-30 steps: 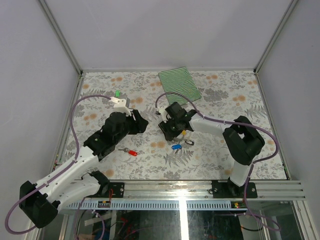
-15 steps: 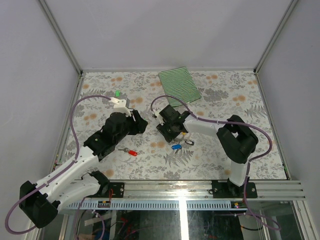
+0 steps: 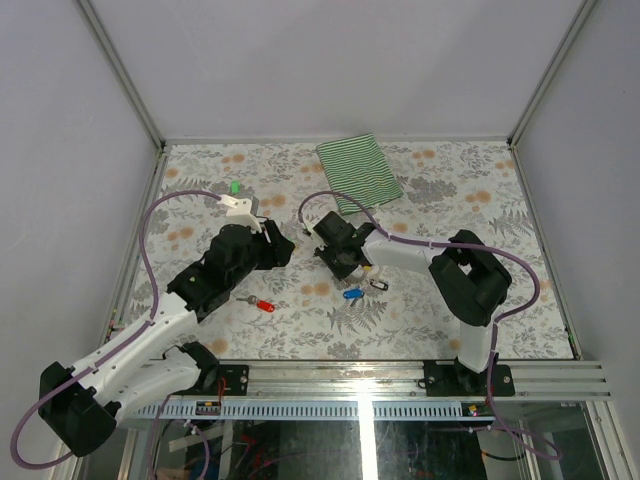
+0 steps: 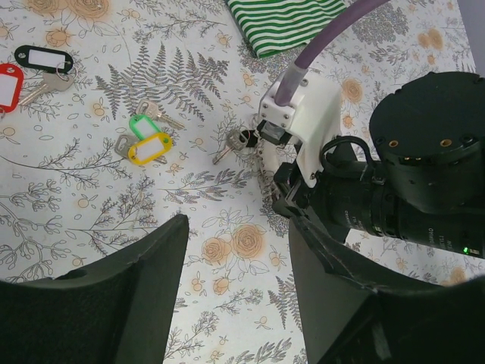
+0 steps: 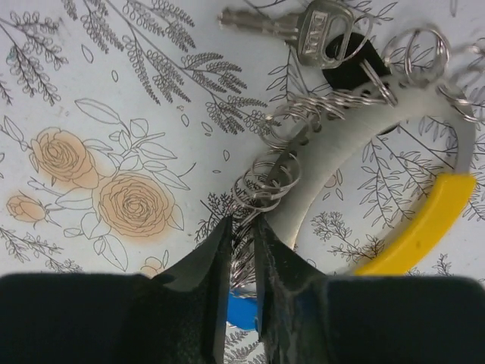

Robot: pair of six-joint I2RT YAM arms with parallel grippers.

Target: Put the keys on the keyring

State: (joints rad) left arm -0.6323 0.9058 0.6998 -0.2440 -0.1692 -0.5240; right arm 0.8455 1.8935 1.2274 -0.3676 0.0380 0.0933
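Two grippers sit over the table [image 3: 200, 190], the right one low, the left one high, nose to nose mid-table, close but apart.

Right gripper [image 5: 241, 227]: clenched, fingertips almost together with keyring [image 5: 265, 186] wire pinched in the gap. The keyring reads as a string of small wire loops. It runs from the tips up toward a silver key [image 5: 317, 30] and a black tag [image 5: 356, 67] at the top of the right wrist view. A white curved strip [image 5: 379, 129] lies under the loops and ends at a yellow grip [image 5: 424, 220]. A blue tag [image 5: 241, 312] sits behind the fingertips, mostly hidden. Can't tell whether any key is actually threaded on.

Left gripper [image 4: 236, 227]: released, jaws wide, nothing between them. It hangs over bare floral surface just short of the right gripper's tip.

Left wrist view:
- A green tag [image 4: 140, 125] touches a yellow-framed tag [image 4: 150, 148], each with a key. The yellow-framed one isn't the same yellow seen from the right wrist.
- A black-framed tag [image 4: 42, 58] and a red tag [image 4: 7, 85] lie at the left edge, well apart from the grippers.

Striped cloth [image 3: 360, 168] lies flat at the far side, touching nothing.
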